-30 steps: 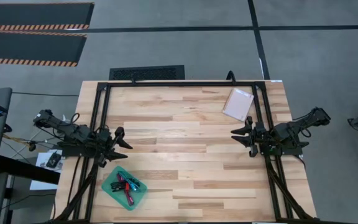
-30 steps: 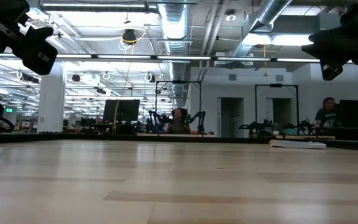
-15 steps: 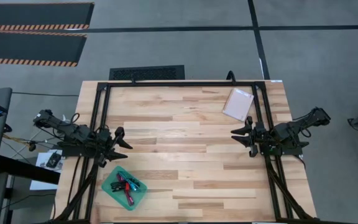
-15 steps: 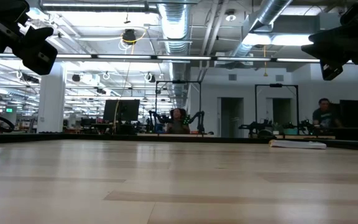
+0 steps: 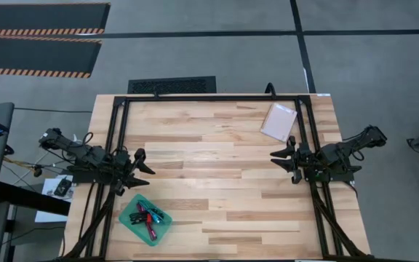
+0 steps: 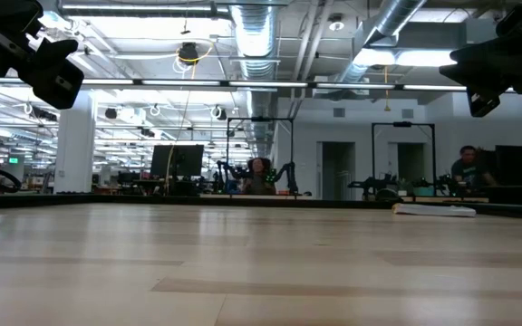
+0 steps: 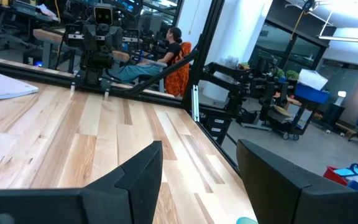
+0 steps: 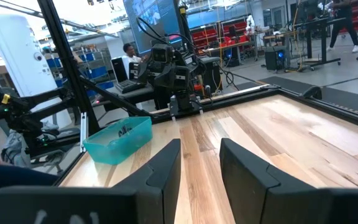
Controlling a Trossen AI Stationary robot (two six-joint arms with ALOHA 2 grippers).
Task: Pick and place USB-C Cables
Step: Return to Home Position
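A grey concrete floor [image 5: 195,58], crossed by dark lines, is seen around the light wooden plank counter [image 5: 217,145]. Two black floor mats with orange-striped edges [image 5: 35,54] are laid at the far left, and a dark metal floor grille [image 5: 172,85] is set just beyond the counter's far edge. In the low view, silver ceiling ducts [image 6: 252,36] and bright ceiling lights [image 6: 383,56] are shown above an open hall, where a white square pillar [image 6: 73,149], a dark monitor [image 6: 177,161] and grey doorways [image 6: 338,170] are seen.
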